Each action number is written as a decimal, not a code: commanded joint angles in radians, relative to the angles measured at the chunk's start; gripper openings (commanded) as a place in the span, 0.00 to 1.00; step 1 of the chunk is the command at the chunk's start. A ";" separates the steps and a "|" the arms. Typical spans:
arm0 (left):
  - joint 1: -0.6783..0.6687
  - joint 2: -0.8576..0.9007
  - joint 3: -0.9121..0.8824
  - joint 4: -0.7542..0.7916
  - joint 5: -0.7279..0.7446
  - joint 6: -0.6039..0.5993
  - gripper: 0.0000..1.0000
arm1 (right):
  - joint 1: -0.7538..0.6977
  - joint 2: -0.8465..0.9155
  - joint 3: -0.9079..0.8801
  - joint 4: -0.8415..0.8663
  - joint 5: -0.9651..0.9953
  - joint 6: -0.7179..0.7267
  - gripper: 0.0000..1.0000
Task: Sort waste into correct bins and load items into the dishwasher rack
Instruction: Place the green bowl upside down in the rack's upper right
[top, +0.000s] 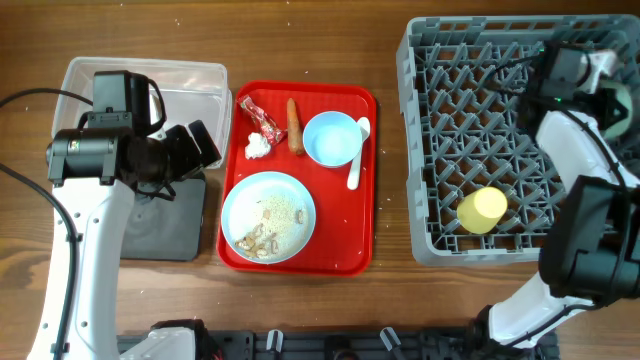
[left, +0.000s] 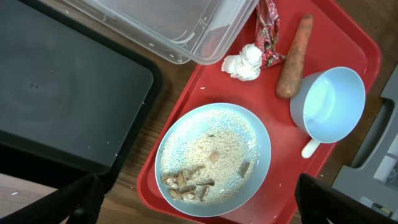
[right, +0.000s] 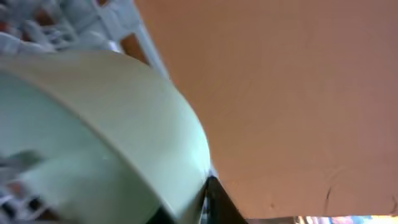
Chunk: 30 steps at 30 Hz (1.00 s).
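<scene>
left gripper is hovering spread wide over the light blue plate — holding nothing; right gripper is sitting against the pale green bowl — can't tell if it's clamping.

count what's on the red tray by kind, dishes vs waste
dishes: 3 (plate, bowl, spoon)
waste: 4 (carrot, wrapper, tissue, scraps on the plate, counted as one lot)
total: 7
</scene>
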 joint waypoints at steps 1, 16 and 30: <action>0.003 -0.014 0.006 0.001 -0.009 -0.002 1.00 | 0.064 0.019 0.005 -0.048 -0.009 0.105 0.49; 0.003 -0.014 0.006 0.001 -0.009 -0.002 1.00 | 0.619 -0.296 0.005 -0.282 -0.303 0.280 0.77; 0.003 -0.014 0.006 0.001 -0.009 -0.002 1.00 | -0.208 -0.304 0.150 -0.596 -1.449 0.523 0.33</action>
